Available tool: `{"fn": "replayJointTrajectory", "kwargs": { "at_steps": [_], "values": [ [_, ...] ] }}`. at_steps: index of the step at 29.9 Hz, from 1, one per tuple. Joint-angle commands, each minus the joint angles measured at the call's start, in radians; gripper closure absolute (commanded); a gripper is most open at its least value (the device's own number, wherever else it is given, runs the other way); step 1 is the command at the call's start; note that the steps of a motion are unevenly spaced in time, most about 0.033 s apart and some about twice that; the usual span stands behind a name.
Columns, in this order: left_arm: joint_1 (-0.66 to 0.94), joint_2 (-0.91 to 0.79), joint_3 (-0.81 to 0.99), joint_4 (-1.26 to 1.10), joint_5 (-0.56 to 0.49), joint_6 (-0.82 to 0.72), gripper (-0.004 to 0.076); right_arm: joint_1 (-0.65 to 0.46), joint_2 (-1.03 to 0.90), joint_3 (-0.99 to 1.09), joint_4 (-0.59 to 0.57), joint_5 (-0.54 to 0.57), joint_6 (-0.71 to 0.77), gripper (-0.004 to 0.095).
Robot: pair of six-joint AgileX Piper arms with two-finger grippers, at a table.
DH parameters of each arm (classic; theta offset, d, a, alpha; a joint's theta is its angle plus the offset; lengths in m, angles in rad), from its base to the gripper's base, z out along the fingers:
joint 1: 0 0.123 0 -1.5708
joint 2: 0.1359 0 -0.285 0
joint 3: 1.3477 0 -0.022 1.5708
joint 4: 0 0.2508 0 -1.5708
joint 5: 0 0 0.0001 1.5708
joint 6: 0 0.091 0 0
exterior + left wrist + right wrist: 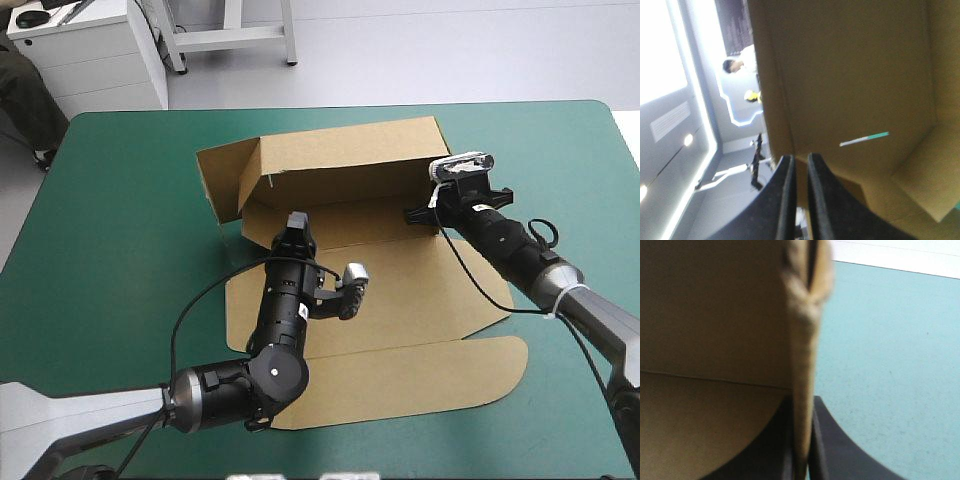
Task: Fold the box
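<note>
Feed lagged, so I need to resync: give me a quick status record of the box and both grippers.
box: brown board, base flat on the table, far wall raised, near panel lying flat
left gripper: all but shut and empty, in front of the raised wall
right gripper: shut on the wall's right end, board between its fingers
table: teal-green cover, nothing else on it in view

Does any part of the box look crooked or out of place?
Yes. On the box, the far-left flap splays outward from the raised far wall instead of being tucked in, so that corner gapes open. No clear damage shows.
</note>
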Motion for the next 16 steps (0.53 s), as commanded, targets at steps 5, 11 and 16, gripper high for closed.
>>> {"fn": "replayJointTrajectory", "kwargs": {
  "at_steps": [5,11,16],
  "values": [
    [-0.01,-0.058,-0.119,-0.456,-0.2,0.355,0.0714,-0.004,-0.041,-0.038,0.006,-0.02,-0.016,0.0922],
    [0.179,-0.091,-0.404,-1.092,-0.151,0.835,0.0713,-0.004,-0.041,-0.038,0.006,-0.012,-0.019,0.0922],
    [0.466,-0.092,-0.666,-1.524,-0.04,0.981,0.0714,-0.004,-0.041,-0.038,0.006,0.0,-0.019,0.0922]
  ]
}}
